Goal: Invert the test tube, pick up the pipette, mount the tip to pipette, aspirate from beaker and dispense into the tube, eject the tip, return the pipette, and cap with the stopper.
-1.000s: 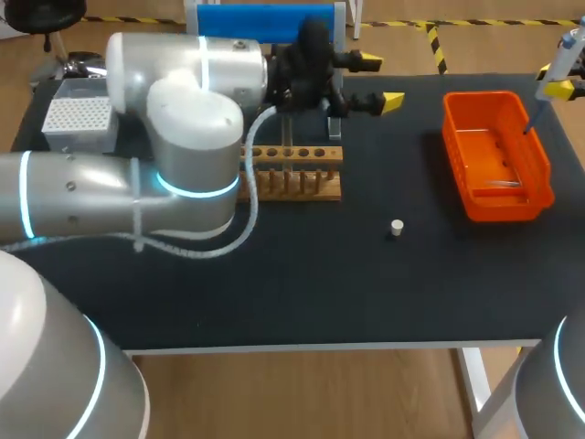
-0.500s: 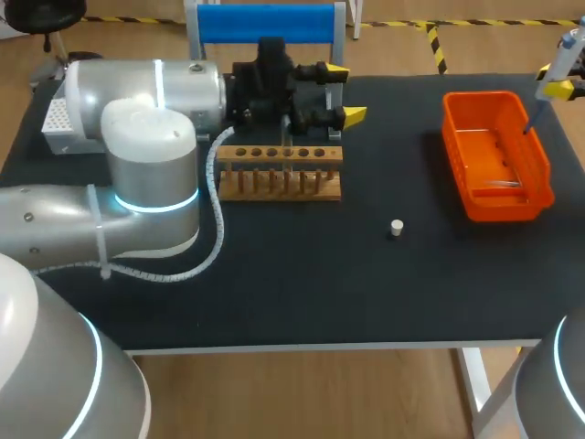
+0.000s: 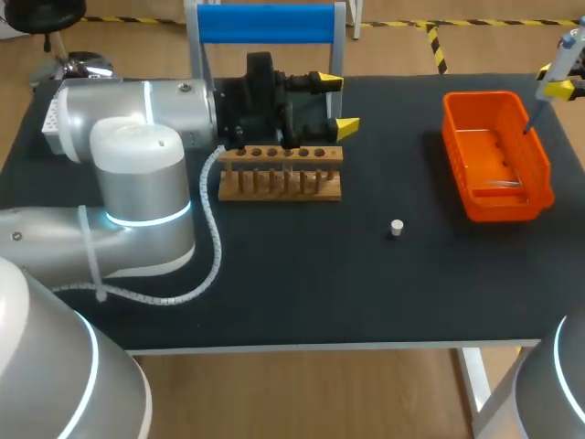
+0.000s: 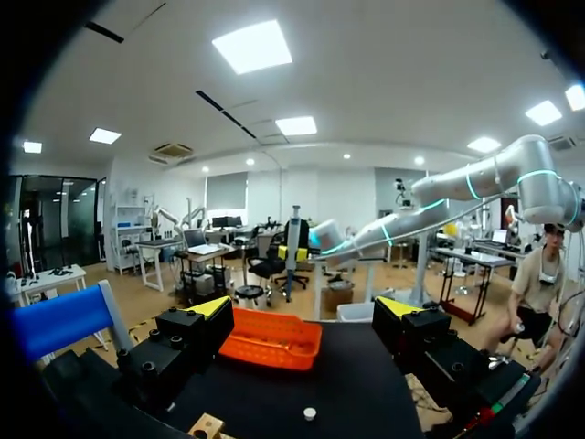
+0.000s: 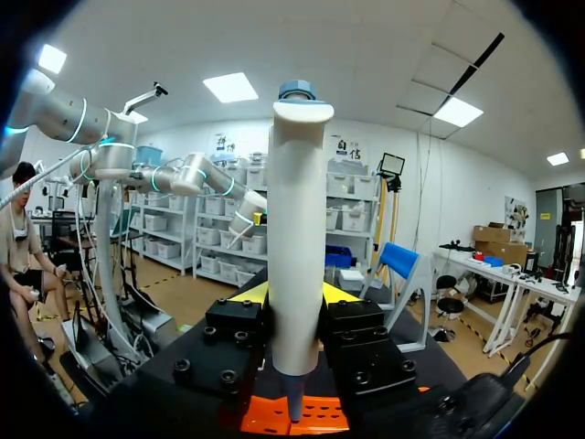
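Observation:
My right gripper (image 3: 556, 82) hangs over the far right edge of the orange bin (image 3: 496, 155), shut on the white pipette (image 3: 569, 50). In the right wrist view the pipette (image 5: 297, 247) stands upright between the fingers, its tip pointing down over the bin (image 5: 306, 416). My left gripper (image 3: 336, 104) is open and empty, just behind the wooden test tube rack (image 3: 281, 174). In the left wrist view its fingers (image 4: 208, 309) stand wide apart, facing the bin (image 4: 270, 338) and the stopper (image 4: 309, 413). The small white stopper (image 3: 396, 228) lies on the black table. I cannot make out a test tube or beaker.
A blue-topped stand (image 3: 265, 23) rises at the table's back edge behind the left gripper. A white tip box (image 3: 53, 117) sits at the back left, mostly hidden by my left arm (image 3: 137, 183). A corner of the rack (image 4: 206, 425) shows under the left gripper.
My left arm has drawn back to the left and its gripper has shifted left and nearer the rack. The right gripper and pipette have not moved.

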Tool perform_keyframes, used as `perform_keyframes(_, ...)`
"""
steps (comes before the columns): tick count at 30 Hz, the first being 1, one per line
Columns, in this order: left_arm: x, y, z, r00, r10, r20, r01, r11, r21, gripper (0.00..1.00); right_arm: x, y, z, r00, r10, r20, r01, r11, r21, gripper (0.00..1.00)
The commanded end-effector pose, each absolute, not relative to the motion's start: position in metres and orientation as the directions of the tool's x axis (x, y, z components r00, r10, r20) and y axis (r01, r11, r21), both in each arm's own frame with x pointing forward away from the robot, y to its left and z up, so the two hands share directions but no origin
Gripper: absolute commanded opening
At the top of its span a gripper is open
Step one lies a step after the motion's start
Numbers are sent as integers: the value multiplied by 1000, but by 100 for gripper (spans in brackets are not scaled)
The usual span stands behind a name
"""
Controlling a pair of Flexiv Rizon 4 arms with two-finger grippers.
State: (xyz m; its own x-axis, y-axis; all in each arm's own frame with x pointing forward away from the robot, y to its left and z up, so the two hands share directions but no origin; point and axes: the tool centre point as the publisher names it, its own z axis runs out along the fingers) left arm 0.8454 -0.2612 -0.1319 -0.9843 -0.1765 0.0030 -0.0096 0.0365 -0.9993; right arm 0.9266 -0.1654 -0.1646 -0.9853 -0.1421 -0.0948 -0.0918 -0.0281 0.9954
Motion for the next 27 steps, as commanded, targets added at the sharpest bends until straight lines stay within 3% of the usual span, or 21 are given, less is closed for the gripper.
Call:
perform_keyframes(1, 846, -263, -134, -984, -177, 3, -4, 8, -1000, 100, 927, -166, -164, -985, -144, -95, -92, -25, 995, 0)
perform_keyframes(27, 845, -267, -129, -986, -164, -19, 7, 76, -997, 100, 927, -166, -164, -985, -144, -95, -92, -25, 995, 0)
